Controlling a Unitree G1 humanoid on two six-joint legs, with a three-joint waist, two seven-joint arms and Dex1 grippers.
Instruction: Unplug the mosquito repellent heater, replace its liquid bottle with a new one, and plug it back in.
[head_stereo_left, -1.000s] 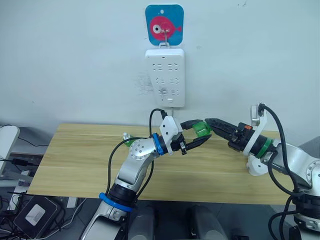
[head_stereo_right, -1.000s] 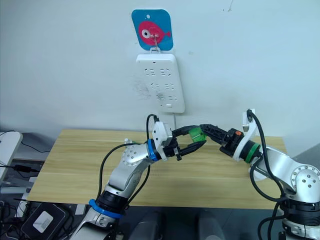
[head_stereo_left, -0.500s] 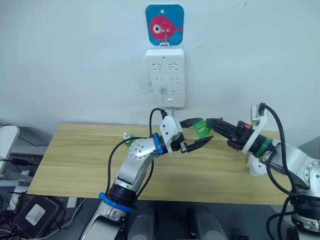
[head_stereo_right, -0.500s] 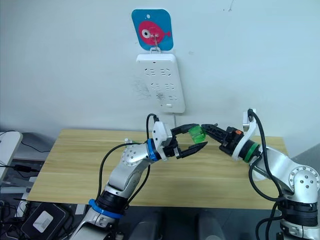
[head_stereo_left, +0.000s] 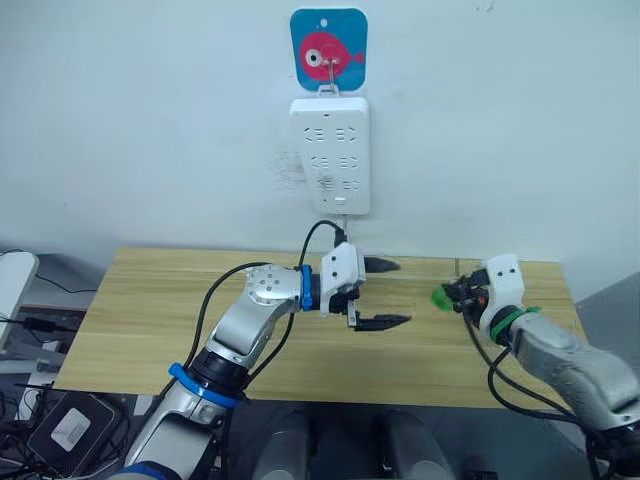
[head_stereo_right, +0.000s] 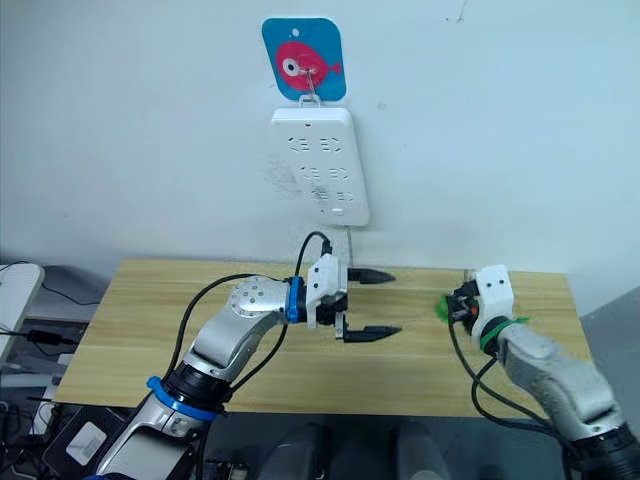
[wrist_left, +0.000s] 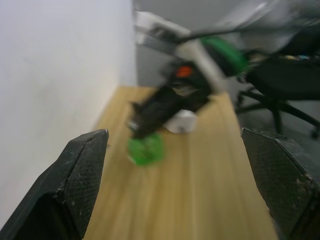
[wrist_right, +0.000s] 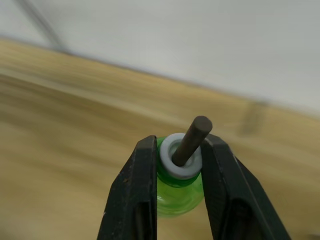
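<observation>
- Liquid bottle (wrist_right: 179, 187) — green, with its bare dark wick sticking out of a white neck ring — is clamped at the neck by the right pincer (head_stereo_left: 447, 297), held just above the desk (head_stereo_left: 150, 320), well to the right of the power strip (head_stereo_left: 329, 154) on the wall.
- Left pincer (head_stereo_left: 386, 293) hangs wide and empty, below the power strip.
- Step in hand, as I judge it: disposing of the old bottle — next it wants setting down on the desk and releasing before the capped one is fetched.

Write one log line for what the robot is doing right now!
right hand: shut on green bottle, wick out | left hand: open, holding nothing | power strip: on wall, nothing plugged in
</observation>
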